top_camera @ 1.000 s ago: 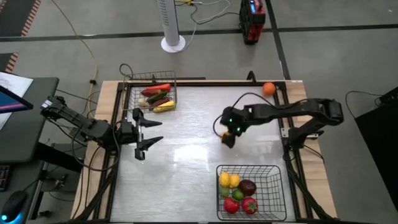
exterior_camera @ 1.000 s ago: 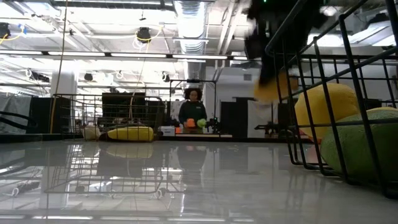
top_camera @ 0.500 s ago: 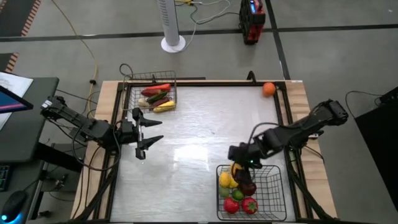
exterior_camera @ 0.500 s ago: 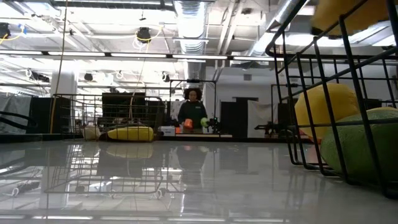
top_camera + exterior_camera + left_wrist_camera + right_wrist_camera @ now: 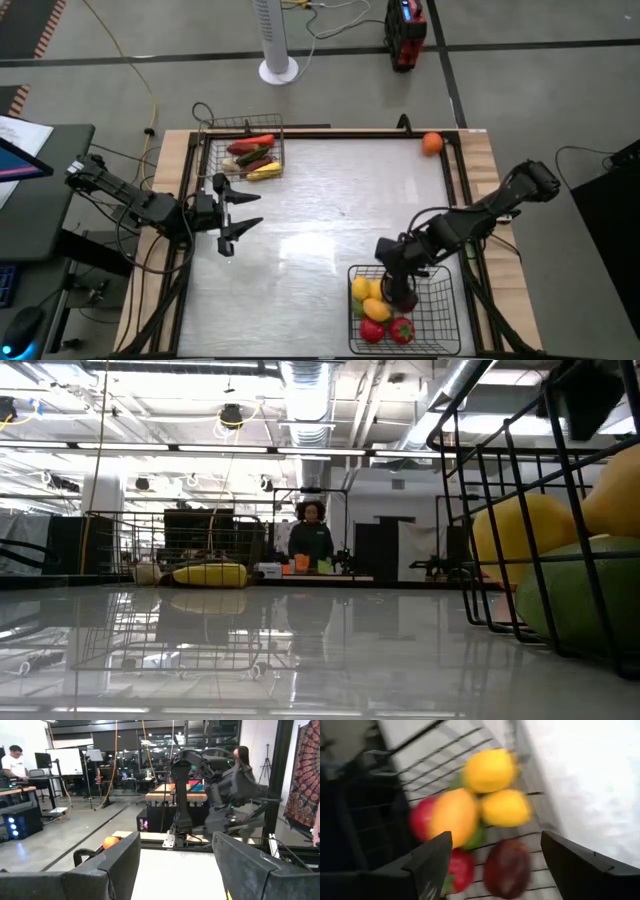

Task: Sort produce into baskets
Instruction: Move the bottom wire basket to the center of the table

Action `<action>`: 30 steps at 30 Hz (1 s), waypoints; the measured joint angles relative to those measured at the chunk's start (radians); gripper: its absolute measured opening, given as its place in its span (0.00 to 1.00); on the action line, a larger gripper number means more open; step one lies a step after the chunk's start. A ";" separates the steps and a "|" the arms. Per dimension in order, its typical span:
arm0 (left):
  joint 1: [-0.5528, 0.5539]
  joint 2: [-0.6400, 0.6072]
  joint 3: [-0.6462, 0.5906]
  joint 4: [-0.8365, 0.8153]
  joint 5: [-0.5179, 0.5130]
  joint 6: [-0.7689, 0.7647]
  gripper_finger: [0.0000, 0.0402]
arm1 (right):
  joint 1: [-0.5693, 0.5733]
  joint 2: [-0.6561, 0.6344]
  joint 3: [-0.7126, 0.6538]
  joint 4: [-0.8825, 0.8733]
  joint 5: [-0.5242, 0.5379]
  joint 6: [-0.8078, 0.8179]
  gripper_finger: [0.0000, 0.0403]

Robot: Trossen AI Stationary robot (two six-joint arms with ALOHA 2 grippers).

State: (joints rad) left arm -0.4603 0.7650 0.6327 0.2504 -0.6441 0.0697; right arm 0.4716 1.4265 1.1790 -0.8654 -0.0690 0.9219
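Right end effector [image 5: 398,287] wide open, empty, above fruit-filled black basket [image 5: 440,322].

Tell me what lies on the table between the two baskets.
Nothing: in the high view the tabletop is bare between the silver basket and the black basket.

The white table [image 5: 320,210] carries a grey basket [image 5: 247,152] at its far-left corner, a black basket [image 5: 440,315] at the near-right edge, and an orange [image 5: 432,143] at the far-right corner.
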 joint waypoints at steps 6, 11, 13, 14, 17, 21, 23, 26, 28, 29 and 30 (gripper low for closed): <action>0.000 0.000 0.000 -0.001 0.000 0.000 0.59 | -0.122 -0.002 0.000 -0.169 0.163 -0.098 0.81; 0.000 0.000 0.000 -0.006 0.000 0.000 0.59 | -0.245 -0.002 0.000 -0.172 0.181 -0.199 0.81; 0.000 0.000 0.000 -0.007 0.000 0.000 0.59 | -0.296 -0.002 0.000 -0.180 0.195 -0.236 0.81; 0.000 0.000 0.000 -0.008 0.000 0.000 0.59 | -0.322 -0.002 0.000 -0.185 0.202 -0.250 0.81; 0.000 0.000 0.000 -0.012 0.000 0.000 0.59 | -0.401 -0.002 0.000 -0.233 0.257 -0.297 0.81; 0.000 0.000 0.000 -0.013 0.000 0.000 0.59 | -0.507 -0.002 -0.003 -0.352 0.474 -0.289 0.81; 0.000 0.000 0.000 -0.014 0.000 0.000 0.59 | -0.563 -0.002 -0.013 -0.386 0.555 -0.273 0.81; 0.000 0.000 0.000 -0.014 0.000 0.001 0.59 | -0.653 -0.002 -0.044 -0.392 0.568 -0.292 0.81; 0.000 0.000 0.000 -0.015 0.000 0.004 0.59 | -0.707 -0.002 -0.078 -0.382 0.576 -0.312 0.81; 0.000 0.000 0.000 -0.016 0.000 0.004 0.59 | -0.734 -0.002 -0.098 -0.373 0.581 -0.323 0.81; 0.000 0.000 0.000 -0.017 0.000 0.004 0.59 | -0.761 -0.002 -0.119 -0.366 0.587 -0.334 0.81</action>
State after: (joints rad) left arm -0.4603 0.7650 0.6327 0.2335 -0.6441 0.0736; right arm -0.2894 1.4246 1.0604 -1.2311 0.5177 0.5883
